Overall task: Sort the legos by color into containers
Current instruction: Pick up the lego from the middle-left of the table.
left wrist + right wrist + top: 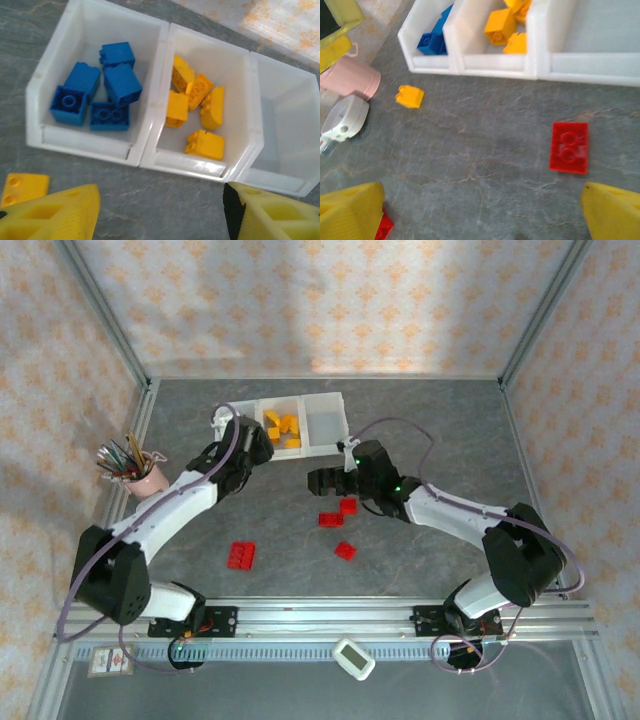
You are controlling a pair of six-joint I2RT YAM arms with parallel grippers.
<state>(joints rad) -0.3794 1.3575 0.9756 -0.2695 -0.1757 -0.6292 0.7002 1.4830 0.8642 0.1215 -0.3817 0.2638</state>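
Just near of the containers (165, 80), which sit at the far middle of the table (430, 440): left gripper (160, 212), fingers spread wide, gripping nothing. Over the table's middle: right gripper (482, 212), spread even wider, also gripping nothing. In the left bin, blue legos (107, 87); in the middle bin, yellow legos (197, 105). On the table near the left bin's front, one loose yellow lego (410, 96). Nearer, scattered across the table's middle, four red legos (241, 555), the leftmost lying well apart from the rest.
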